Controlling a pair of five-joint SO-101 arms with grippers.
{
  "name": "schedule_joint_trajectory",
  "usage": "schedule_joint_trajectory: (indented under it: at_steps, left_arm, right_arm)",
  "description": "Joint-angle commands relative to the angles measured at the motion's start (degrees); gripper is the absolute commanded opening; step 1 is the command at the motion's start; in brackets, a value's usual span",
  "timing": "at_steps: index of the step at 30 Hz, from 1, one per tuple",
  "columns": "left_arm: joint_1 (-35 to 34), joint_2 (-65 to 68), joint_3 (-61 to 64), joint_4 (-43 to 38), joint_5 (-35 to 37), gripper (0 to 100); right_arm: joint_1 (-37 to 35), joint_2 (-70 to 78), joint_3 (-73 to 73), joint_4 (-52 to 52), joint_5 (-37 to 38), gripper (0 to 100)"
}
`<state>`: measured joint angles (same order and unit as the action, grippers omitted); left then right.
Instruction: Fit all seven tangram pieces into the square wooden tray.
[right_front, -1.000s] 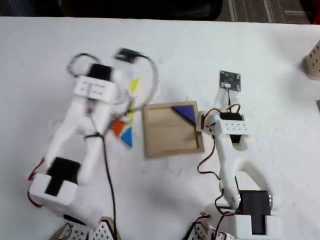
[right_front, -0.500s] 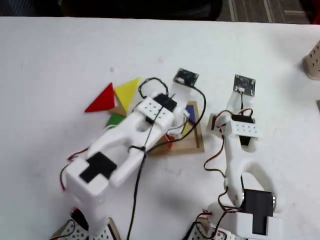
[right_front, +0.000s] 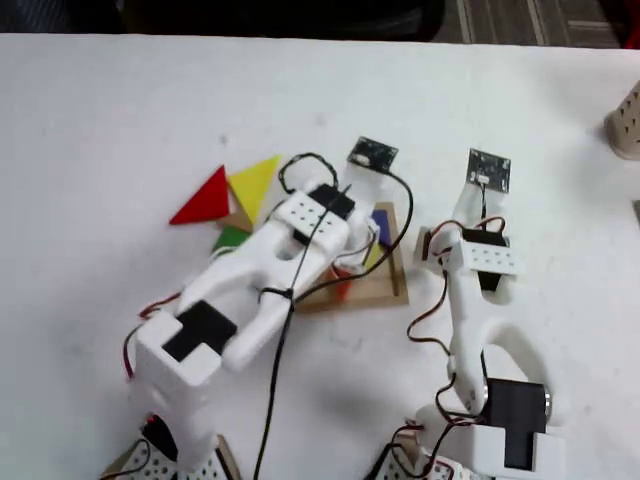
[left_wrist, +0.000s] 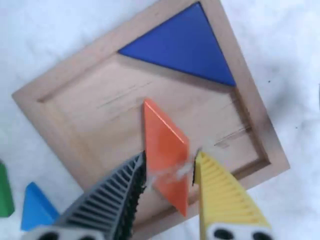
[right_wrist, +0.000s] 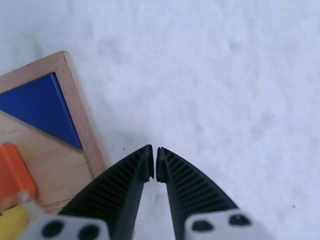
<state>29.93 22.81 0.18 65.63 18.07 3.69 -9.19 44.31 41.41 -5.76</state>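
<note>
Two fingers of the left claw (left_wrist: 169, 167) are clamped on an orange piece (left_wrist: 162, 142), held inside the square wooden tray (left_wrist: 250, 100). A blue triangle (left_wrist: 185, 45) is seated in one tray corner. The right claw (right_wrist: 154, 164) is clenched on nothing above the table (right_wrist: 225, 75), just beside the tray. A red triangle (right_front: 205, 197), a yellow triangle (right_front: 255, 182) and a green piece (right_front: 232, 238) are seen lying outside.

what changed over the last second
The left gripper swung from beside the tray to over it, carrying the orange piece in its grip. The right gripper, shut, drew slightly away from the tray. Tray and blue triangle stayed put.
</note>
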Motion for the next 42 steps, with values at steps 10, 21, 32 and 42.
schedule_joint_trajectory:
  at_steps: [10, 21, 32, 42]
  left_arm:
    - [-6.46, -0.75, -9.23, 14.59, -10.46, 18]
    - [-6.90, -4.97, -8.35, 15.74, -10.64, 5]
    - [1.71, -13.05, 6.77, 5.01, -10.90, 2]
    - [9.54, -21.93, 28.75, -20.57, -10.46, 3]
  right_arm:
    - [0.31, -2.59, -0.35, 0.04, -0.09, 1.7]
    - [0.31, -2.59, -0.35, 0.04, -0.09, 1.7]
    - [0.31, -2.59, -0.35, 0.04, -0.09, 1.7]
    - [0.31, -2.59, -0.35, 0.04, -0.09, 1.7]
